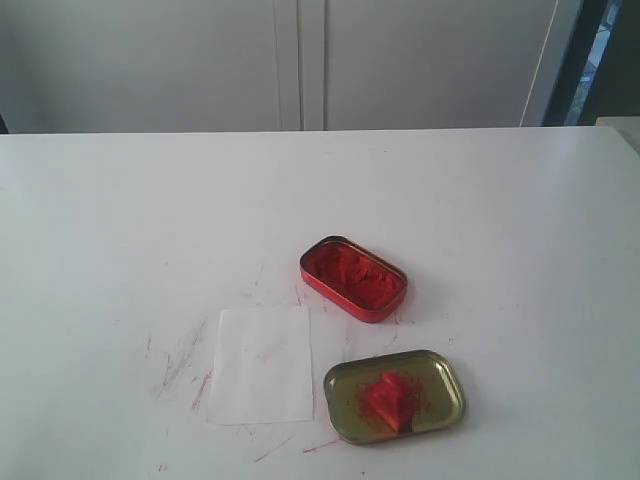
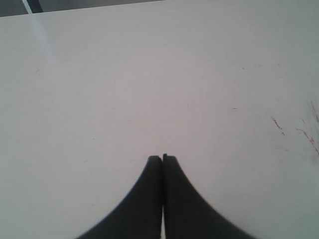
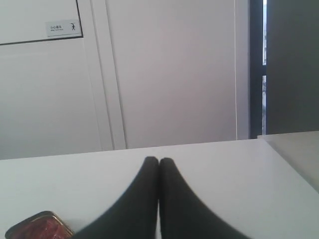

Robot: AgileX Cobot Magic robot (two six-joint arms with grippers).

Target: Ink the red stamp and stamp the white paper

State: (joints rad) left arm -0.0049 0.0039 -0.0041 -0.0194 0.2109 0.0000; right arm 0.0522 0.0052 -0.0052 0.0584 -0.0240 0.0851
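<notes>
Left end effector [image 2: 162, 159], left wrist view: jaws pressed together, tips touching, over plain white worktop [image 2: 124, 74]. A few thin red streaks [image 2: 278, 123] mark the surface off to one side.

Right wrist view: right end effector [image 3: 159, 161] also closed tight, tips meeting, above the worktop. A corner of the red ink tin [image 3: 37, 226] shows close by. Pale cabinet doors [image 3: 169, 74] stand behind, w/ a small sign [image 3: 64, 28] on one, text too small to read.

Exterior view: red stamp [image 1: 391, 399] lies in the gold lid [image 1: 440, 385], approx at its centre, and the lid is smeared w/ red. Lid sits just right of the white paper [image 1: 262, 364], at its front corner, apart from its edge. Red ink tin [image 1: 353, 279], open & full of paste, sits behind the lid, near the paper's far right corner. Red scratch marks [image 1: 180, 360] are on the worktop left of the paper. Paper looks nearly clean, faint pink traces only.
</notes>
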